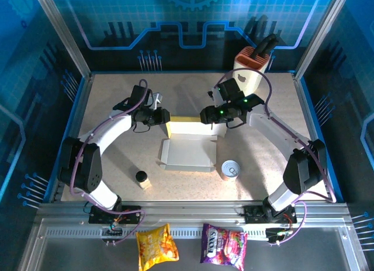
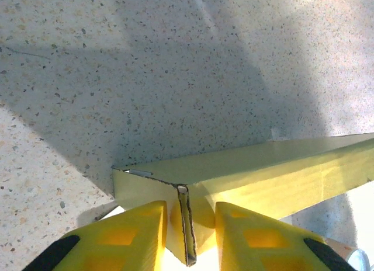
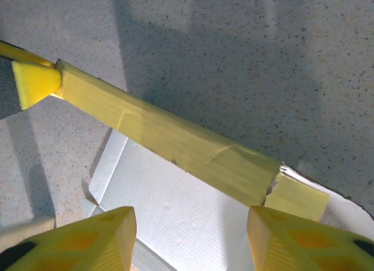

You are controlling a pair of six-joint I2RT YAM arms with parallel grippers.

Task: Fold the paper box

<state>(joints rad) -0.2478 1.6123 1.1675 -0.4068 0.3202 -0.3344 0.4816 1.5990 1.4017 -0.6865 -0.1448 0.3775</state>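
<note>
grippers flank a paper box with its far wall upright

we see the paper box (image 1: 187,155) lying open near the middle of the speckled bench (image 1: 111,101). its grey-white inside faces up and its long far wall stands upright, showing yellow.

the left gripper (image 2: 188,221) sits at the left end of that wall. its yellow fingers (image 2: 140,230) stand either side of a short end flap seen edge-on. the cardboard fills the gap between them, and the jaws are closed on the wall's end, holding it.

the right gripper (image 3: 190,221) hangs at the right end of the wall with its jaws spread wide. the box's grey-white floor is visible between them, and it grasps nothing. in its wrist view the wall runs away diagonally, creased near the right corner.

a tin can (image 1: 231,169) stands just beside the box's near right corner. a small dark-capped jar (image 1: 142,179) stands to the near left, apart from the box. a cream knife block (image 1: 252,66) with an orange top stands at the bench's far right. a yellow snack bag (image 1: 156,246) and a purple snack bag (image 1: 224,246) lie in front of the arm bases.
</note>
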